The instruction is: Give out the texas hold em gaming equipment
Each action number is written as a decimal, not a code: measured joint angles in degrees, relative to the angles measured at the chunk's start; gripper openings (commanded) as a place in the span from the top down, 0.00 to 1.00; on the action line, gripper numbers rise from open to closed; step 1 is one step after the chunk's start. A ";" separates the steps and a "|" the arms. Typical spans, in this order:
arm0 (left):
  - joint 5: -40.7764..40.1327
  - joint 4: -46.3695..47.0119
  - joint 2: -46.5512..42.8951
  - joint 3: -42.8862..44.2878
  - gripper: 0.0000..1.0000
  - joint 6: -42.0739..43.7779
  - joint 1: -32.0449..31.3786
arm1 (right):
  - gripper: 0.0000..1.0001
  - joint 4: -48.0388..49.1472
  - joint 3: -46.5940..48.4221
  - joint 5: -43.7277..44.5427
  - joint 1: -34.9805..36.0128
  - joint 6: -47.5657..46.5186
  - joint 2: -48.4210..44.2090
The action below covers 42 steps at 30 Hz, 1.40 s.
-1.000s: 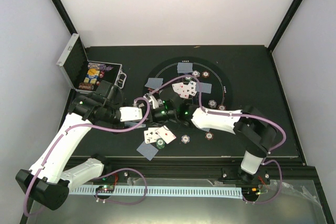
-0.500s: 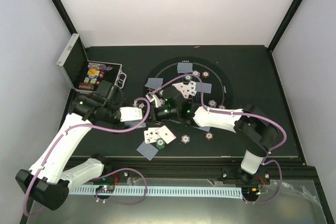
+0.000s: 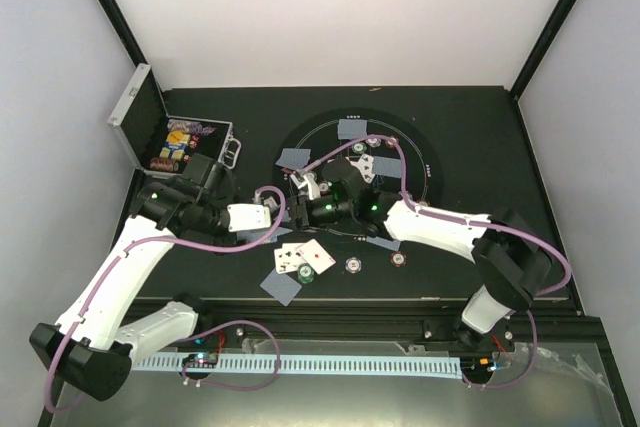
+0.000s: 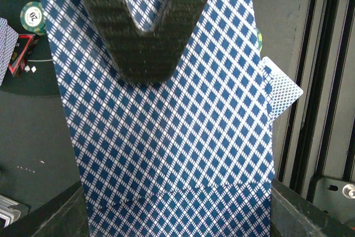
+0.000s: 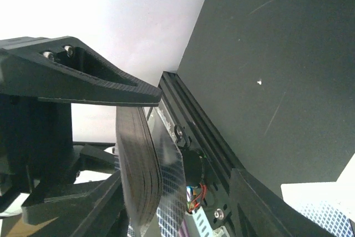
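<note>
A thick deck of playing cards (image 4: pixel 166 137) with blue diamond backs fills the left wrist view, and my left gripper (image 3: pixel 293 195) is shut on it, one black finger (image 4: pixel 145 31) of my right gripper lying across its back. In the right wrist view the deck (image 5: pixel 138 176) shows edge-on under a left finger (image 5: pixel 83 76). My right gripper (image 5: pixel 172 206) straddles the deck's end, its fingers (image 5: pixel 266 209) apart, the deck near one of them and a gap to the other. Both grippers meet at the mat's left edge. Dealt cards (image 3: pixel 305 257) and chips (image 3: pixel 353 265) lie around them.
The round black mat (image 3: pixel 425 152) carries face-down cards (image 3: pixel 353 128), face-up cards (image 3: pixel 365 162) and several chips (image 3: pixel 400 258). Another face-down card (image 3: pixel 282 287) lies near the front edge. The open silver case (image 3: pixel 150 127) with chips stands at the back left.
My right wrist has drawn back to the right, away from the deck, its elbow shifting right, and its jaws have narrowed around the deck. The left arm holds still.
</note>
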 measured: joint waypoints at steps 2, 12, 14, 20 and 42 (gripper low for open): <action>0.02 -0.02 0.00 0.00 0.99 0.00 0.00 | 0.57 -1.36 0.22 0.33 -0.13 -0.13 -0.87; 0.02 -0.04 -0.02 0.00 0.98 -0.02 0.00 | 0.83 -7.04 1.01 2.32 -0.55 -1.86 -3.78; 0.02 -0.07 -0.02 0.00 0.98 -0.02 0.00 | 0.87 -8.17 1.20 2.75 -0.59 -2.27 -4.50; 0.02 -0.04 0.00 0.00 0.98 -0.02 0.00 | 0.99 -10.73 2.43 3.45 -0.68 -3.67 -6.16; -2.62 3.15 1.38 -4.26 0.99 0.00 0.09 | 0.99 -18.40 -0.59 -1.33 -33.81 -11.76 -11.02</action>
